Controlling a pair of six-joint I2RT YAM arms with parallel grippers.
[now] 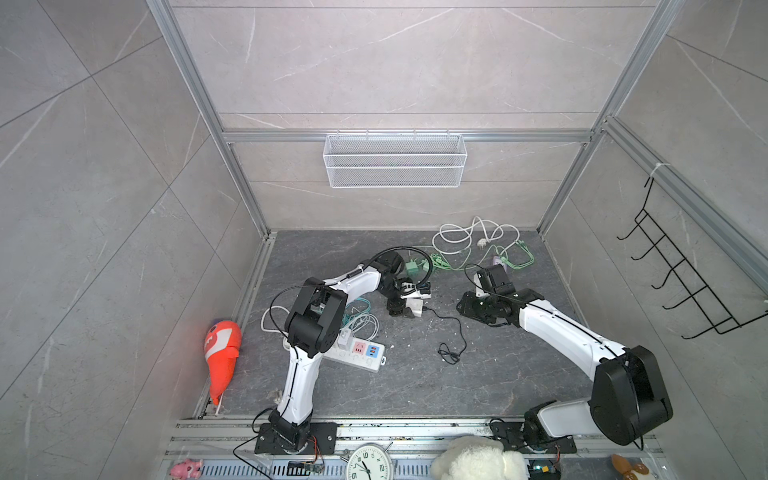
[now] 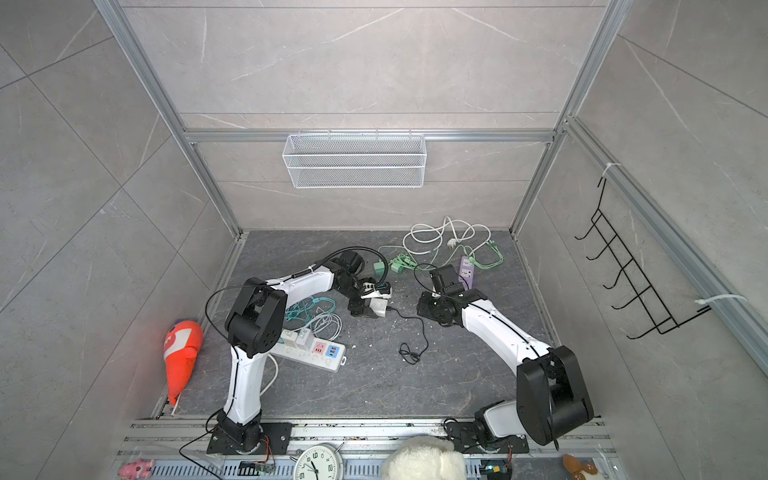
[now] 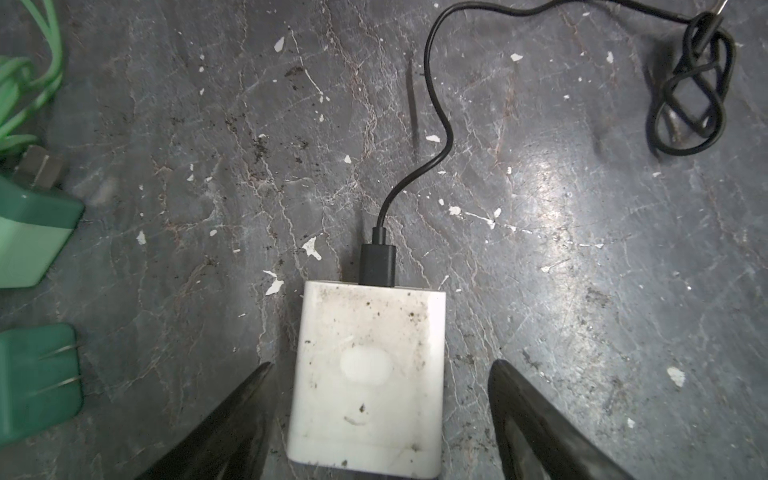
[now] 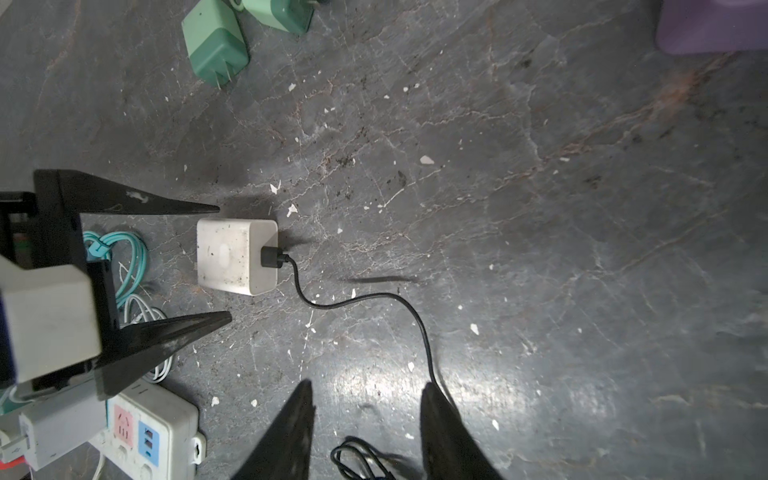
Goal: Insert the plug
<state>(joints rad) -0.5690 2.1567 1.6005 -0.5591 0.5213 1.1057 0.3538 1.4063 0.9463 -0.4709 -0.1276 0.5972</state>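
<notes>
The plug (image 3: pixel 365 374) is a dirty white charger block lying flat on the dark floor, with a black cable (image 3: pixel 436 104) running out of its far end. My left gripper (image 3: pixel 382 365) is open and straddles the block, with a gap on each side. The right wrist view shows the same: the plug (image 4: pixel 235 257) lies between the left gripper's (image 4: pixel 224 262) black fingers. In both top views the plug (image 1: pixel 415 307) (image 2: pixel 380 306) is mid-floor. The white power strip (image 1: pixel 361 353) (image 4: pixel 153 432), with pink and blue sockets, lies nearer the front. My right gripper (image 4: pixel 368 383) (image 1: pixel 459 307) hangs open and holds nothing.
Two green chargers (image 3: pixel 33 232) (image 4: pixel 214 45) with green cords lie behind the plug. A purple power strip (image 2: pixel 467 272) and a white cord (image 1: pixel 469 235) are at the back right. The black cable ends in a knotted coil (image 3: pixel 690 104). An orange toy (image 1: pixel 222 353) lies at the left wall.
</notes>
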